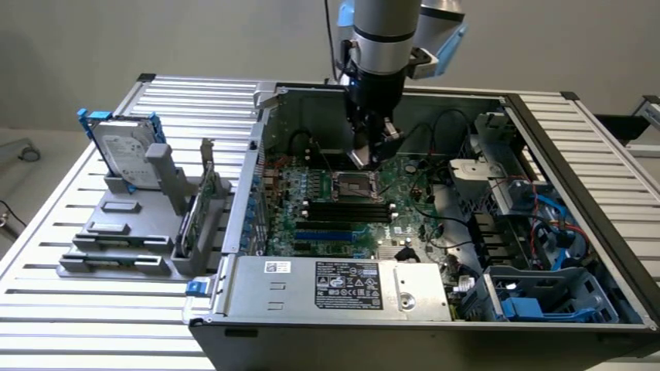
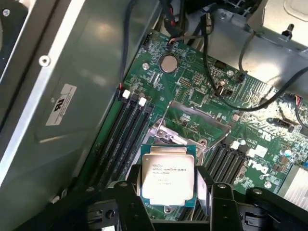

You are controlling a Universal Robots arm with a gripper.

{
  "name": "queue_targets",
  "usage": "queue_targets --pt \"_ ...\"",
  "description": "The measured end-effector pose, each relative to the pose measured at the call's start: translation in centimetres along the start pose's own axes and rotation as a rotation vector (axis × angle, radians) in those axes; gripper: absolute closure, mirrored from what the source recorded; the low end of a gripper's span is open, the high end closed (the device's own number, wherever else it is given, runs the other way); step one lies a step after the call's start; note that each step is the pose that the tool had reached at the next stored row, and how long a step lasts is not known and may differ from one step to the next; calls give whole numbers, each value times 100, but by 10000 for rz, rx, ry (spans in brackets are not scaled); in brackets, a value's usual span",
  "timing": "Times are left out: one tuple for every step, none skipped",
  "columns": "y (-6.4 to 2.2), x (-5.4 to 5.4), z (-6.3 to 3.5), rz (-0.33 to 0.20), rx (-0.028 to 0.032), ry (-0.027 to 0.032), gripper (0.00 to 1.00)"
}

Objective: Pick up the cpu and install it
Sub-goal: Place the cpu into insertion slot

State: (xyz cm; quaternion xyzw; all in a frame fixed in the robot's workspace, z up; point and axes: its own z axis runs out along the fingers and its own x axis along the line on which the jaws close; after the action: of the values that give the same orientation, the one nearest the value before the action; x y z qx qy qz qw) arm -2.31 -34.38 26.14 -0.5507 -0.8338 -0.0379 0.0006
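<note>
The cpu, a small square chip with a dull silver printed top, sits between my gripper's two dark fingers, which are shut on its sides. It hangs just above the motherboard, over the socket, whose metal frame stands open. In the exterior view my gripper reaches down inside the open computer case, right above the socket in the middle of the green board. The chip itself is too small to make out there.
Black memory slots flank the socket and dark cables cross the board. The case wall rises close at the wrist view's left. A hard drive with blue brackets stands on a grey rack outside. A power supply is near the front.
</note>
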Motion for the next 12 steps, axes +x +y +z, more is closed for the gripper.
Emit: queue_targets --pt "-1 -1 12 178 -8 -11 45" --pt "-2 -1 23 358 -14 -22 45" --pt "-2 -1 28 504 -12 -27 45" --pt "-2 -1 30 642 1 -30 45" --pt "-2 -1 32 757 17 -29 45" --pt "-2 -1 33 866 37 -26 45" --pt "-3 -1 35 973 55 -22 45" --pt "-3 -1 36 1087 76 -19 45" --pt "-3 -2 37 1198 95 -18 45" --pt "-3 -2 38 1312 111 -16 45" --pt "-3 -2 40 1427 125 -15 45" --pt "-3 -2 43 1552 135 -15 45"
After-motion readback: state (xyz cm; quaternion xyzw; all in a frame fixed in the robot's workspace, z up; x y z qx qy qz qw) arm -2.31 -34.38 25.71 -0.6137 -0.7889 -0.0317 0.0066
